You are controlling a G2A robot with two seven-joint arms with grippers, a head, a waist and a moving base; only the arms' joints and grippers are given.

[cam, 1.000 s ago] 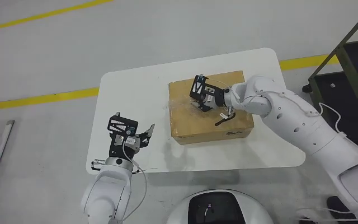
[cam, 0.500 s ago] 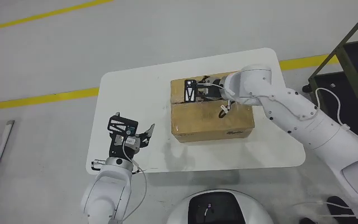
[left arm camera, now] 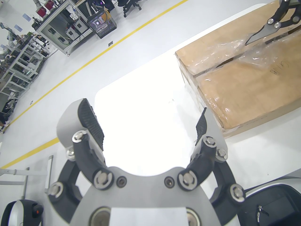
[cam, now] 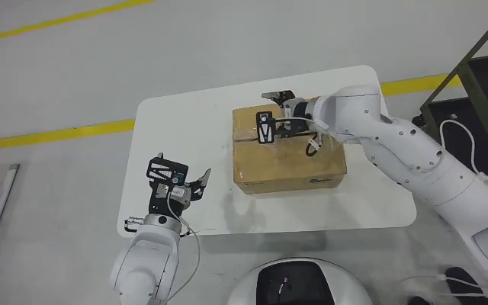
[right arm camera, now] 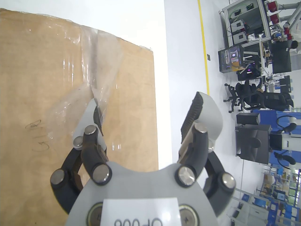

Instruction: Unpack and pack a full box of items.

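- A brown cardboard box (cam: 282,164) sits flat on the white, round-cornered tabletop (cam: 191,130). It is on the robot's right half, nearer the far edge than the near one.
- The box's top flaps are shut. The seam (left arm camera: 225,61) between them is covered by a strip of clear packing tape (right arm camera: 103,55) that is wrinkled and partly lifted off the cardboard.
- There is a handwritten pen mark (right arm camera: 35,137) on the top face, beside the tape.
- The right end effector (right arm camera: 145,102) hangs over the far part of the box with its jaws spread wide and nothing clamped between them.
- One of its fingertips (right arm camera: 94,109) touches the loose, raised flap of tape close to the seam. The other finger (right arm camera: 200,109) is out past the box's far edge and clear of the cardboard.
- The left end effector (left arm camera: 143,111) is over the near left part of the tabletop, well apart from the box. Its jaws are also apart and it holds nothing.
- From the left wrist view, the nearest corner of the box lies just beyond one of that end effector's fingers and is not touching it.
- A yellow line (cam: 69,133) runs across the grey floor beyond the tabletop.
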